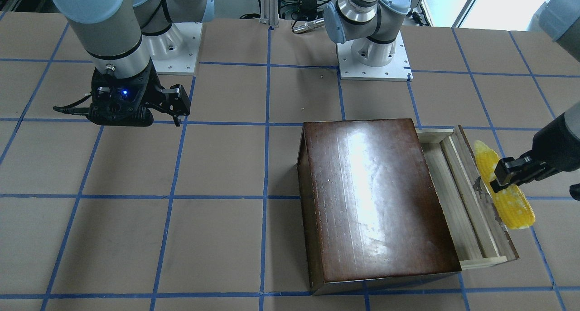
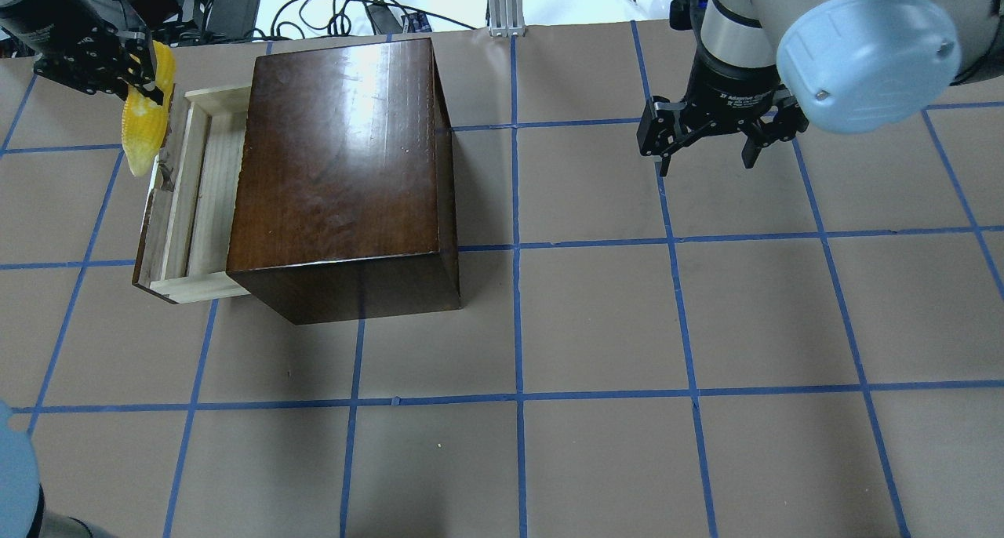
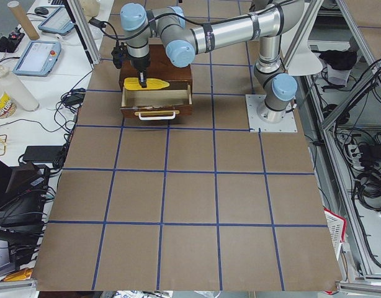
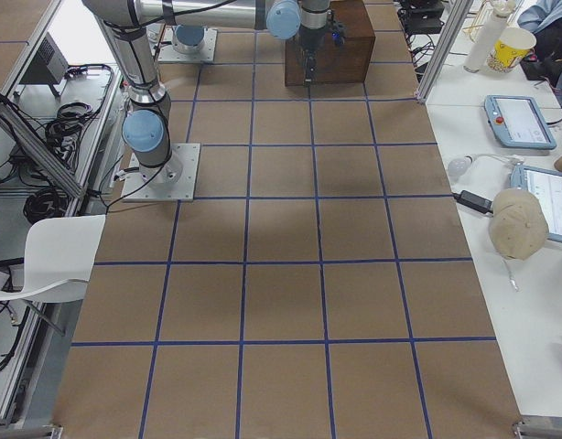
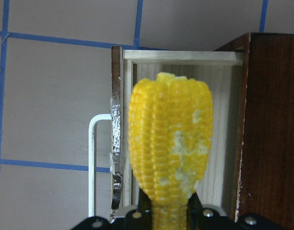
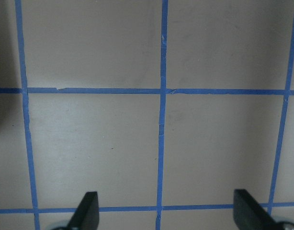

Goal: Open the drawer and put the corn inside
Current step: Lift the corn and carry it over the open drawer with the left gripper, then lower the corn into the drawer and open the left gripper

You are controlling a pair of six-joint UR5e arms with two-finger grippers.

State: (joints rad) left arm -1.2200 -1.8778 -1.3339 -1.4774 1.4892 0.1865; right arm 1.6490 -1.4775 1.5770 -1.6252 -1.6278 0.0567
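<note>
Corn (image 5: pixel 168 143) over open drawer (image 5: pixel 183 55) in wrist view; beside it overhead.

drawer (image 2: pixel 205 201): pale wood tray, worn dark-brown front, pulled partway out of the box (image 2: pixel 345 169) | corn (image 2: pixel 145 126): yellow bumpy cob, up in the air above the open drawer, lengthwise along its front panel

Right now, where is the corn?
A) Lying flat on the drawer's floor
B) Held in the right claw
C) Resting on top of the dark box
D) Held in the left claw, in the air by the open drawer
D: the left claw grips the corn off the table beside the pulled-out drawer, while the right claw hangs open and empty far from the box.
</note>
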